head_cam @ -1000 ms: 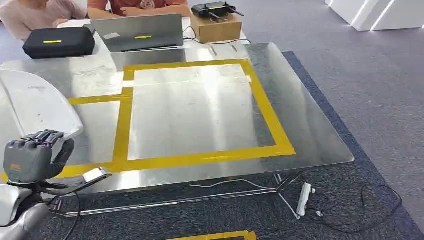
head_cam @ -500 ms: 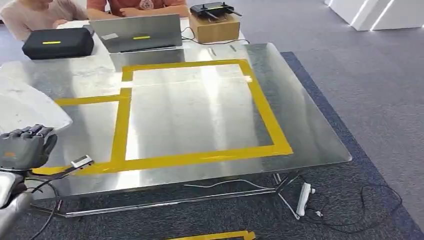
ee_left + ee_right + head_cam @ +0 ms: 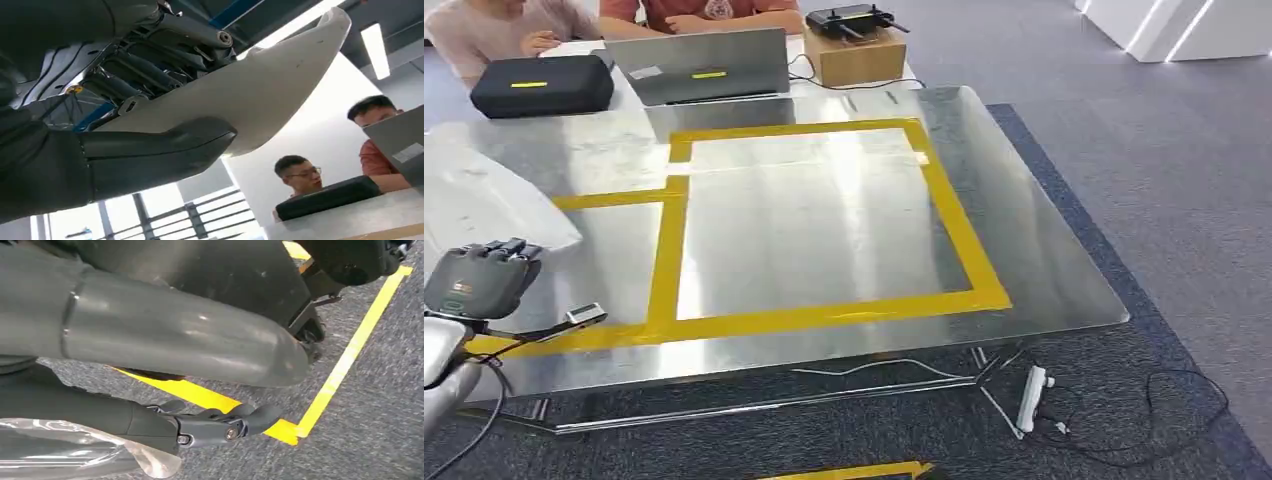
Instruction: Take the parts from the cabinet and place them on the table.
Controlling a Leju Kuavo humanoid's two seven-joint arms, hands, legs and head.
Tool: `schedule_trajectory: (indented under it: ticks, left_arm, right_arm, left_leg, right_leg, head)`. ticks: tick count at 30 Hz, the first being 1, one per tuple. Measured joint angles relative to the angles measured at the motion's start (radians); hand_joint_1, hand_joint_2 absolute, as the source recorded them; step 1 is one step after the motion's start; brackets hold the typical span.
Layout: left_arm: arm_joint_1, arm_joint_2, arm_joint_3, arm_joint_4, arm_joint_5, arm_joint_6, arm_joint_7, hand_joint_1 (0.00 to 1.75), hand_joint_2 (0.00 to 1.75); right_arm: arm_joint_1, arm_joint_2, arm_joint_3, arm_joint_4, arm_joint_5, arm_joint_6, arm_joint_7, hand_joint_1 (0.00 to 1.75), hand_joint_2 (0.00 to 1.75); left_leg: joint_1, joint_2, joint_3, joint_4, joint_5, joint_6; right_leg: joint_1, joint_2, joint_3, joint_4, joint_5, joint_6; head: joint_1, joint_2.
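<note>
Now the left hand (image 3: 479, 283) gripped the white part (image 3: 484, 205) over the table (image 3: 1044, 260); it needed lowering flat before letting go.

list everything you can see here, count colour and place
table: 1, shiny metal, centre, marked with yellow tape
white part: 1, white curved panel, over the table's left edge, held by the left hand
black case: 1, black, far left beyond the table
laptop: 1, silver, far side
cardboard box: 1, brown, far side, a black device on top
power strip: 1, white, on the carpet under the table
people: 2, seated at the far side
left hand: 1, grey, lower left
right hand: 1, dark grey, above the carpet, empty
</note>
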State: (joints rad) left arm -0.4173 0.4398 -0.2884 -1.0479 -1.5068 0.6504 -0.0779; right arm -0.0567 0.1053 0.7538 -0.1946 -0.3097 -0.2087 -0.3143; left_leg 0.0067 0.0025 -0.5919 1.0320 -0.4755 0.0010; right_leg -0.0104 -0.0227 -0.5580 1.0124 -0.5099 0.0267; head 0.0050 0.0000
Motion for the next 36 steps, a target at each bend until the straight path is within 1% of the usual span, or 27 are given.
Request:
schedule_trajectory:
  ticks: [4, 8, 11, 15, 16, 18, 20, 21, 28, 36]
  left_arm:
    - [-0.047, -0.003, -0.057, 0.050, 0.057, 0.024, -0.059, 1.75, 1.75]
    - [-0.052, -0.002, -0.108, 0.059, 0.111, 0.039, -0.103, 1.75, 1.75]
    - [-0.052, -0.002, -0.139, 0.062, 0.145, 0.038, -0.123, 1.75, 1.75]
    - [-0.053, -0.001, -0.173, 0.064, 0.146, 0.032, -0.126, 1.75, 1.75]
    - [-0.053, 0.000, -0.179, 0.064, 0.148, 0.030, -0.126, 0.00, 1.75]
    - [-0.055, 0.003, -0.189, 0.066, 0.156, 0.022, -0.130, 0.00, 1.75]
    - [-0.058, 0.009, -0.198, 0.067, 0.173, -0.003, -0.134, 0.00, 1.75]
    - [-0.060, 0.014, -0.202, 0.068, 0.183, -0.015, -0.134, 0.00, 0.00]
    - [-0.066, 0.026, -0.212, 0.071, 0.250, -0.049, -0.135, 0.00, 0.00]
    - [-0.072, 0.028, -0.210, 0.071, 0.262, -0.060, -0.114, 0.00, 0.00]
  right_arm:
    - [-0.007, 0.000, 0.003, -0.001, 0.006, 0.009, 0.006, 0.00, 0.00]
    - [-0.012, 0.000, 0.006, -0.004, 0.008, 0.016, 0.010, 0.00, 0.00]
    - [-0.014, 0.000, 0.007, -0.005, 0.008, 0.019, 0.010, 0.00, 0.00]
    - [-0.016, 0.000, 0.007, -0.006, 0.014, 0.020, 0.011, 0.00, 0.00]
    - [-0.017, 0.000, 0.007, -0.006, 0.015, 0.020, 0.011, 0.00, 0.00]
    - [-0.017, 0.000, 0.007, -0.006, 0.016, 0.020, 0.014, 0.00, 0.00]
    - [-0.018, 0.000, 0.007, -0.006, 0.017, 0.020, 0.016, 0.00, 0.00]
    - [-0.019, -0.001, 0.007, -0.006, 0.017, 0.020, 0.017, 0.00, 0.00]
    - [-0.020, -0.002, 0.007, -0.006, 0.018, 0.018, 0.019, 0.00, 0.00]
    - [-0.020, -0.003, 0.007, -0.006, 0.018, 0.014, 0.019, 0.00, 0.00]
  left_leg:
    - [0.000, 0.000, 0.000, 0.000, 0.000, 0.000]
    - [0.000, 0.000, 0.000, 0.000, 0.000, 0.000]
    - [0.000, 0.000, 0.000, 0.000, 0.000, 0.000]
    - [0.000, 0.000, 0.000, 0.000, 0.000, 0.000]
    - [0.000, 0.000, 0.000, 0.000, 0.000, 0.000]
    - [0.000, 0.000, 0.000, 0.000, 0.000, 0.000]
    - [0.000, 0.000, 0.000, 0.000, 0.000, 0.000]
    - [0.000, 0.000, 0.000, 0.000, 0.000, 0.000]
    - [0.000, 0.000, 0.000, 0.000, 0.000, 0.000]
    - [0.000, 0.000, 0.000, 0.000, 0.000, 0.000]
  right_leg:
    - [0.000, 0.000, 0.000, 0.000, 0.000, 0.000]
    - [0.000, 0.000, 0.000, 0.000, 0.000, 0.000]
    - [0.000, 0.000, 0.000, 0.000, 0.000, 0.000]
    - [0.000, 0.000, 0.000, 0.000, 0.000, 0.000]
    - [0.000, 0.000, 0.000, 0.000, 0.000, 0.000]
    - [0.000, 0.000, 0.000, 0.000, 0.000, 0.000]
    - [0.000, 0.000, 0.000, 0.000, 0.000, 0.000]
    - [0.000, 0.000, 0.000, 0.000, 0.000, 0.000]
    - [0.000, 0.000, 0.000, 0.000, 0.000, 0.000]
    - [0.000, 0.000, 0.000, 0.000, 0.000, 0.000]
  head:
    - [0.000, 0.000]
    - [0.000, 0.000]
    - [0.000, 0.000]
    - [0.000, 0.000]
    - [0.000, 0.000]
    - [0.000, 0.000]
    - [0.000, 0.000]
    - [0.000, 0.000]
    - [0.001, 0.000]
    - [0.001, 0.000]
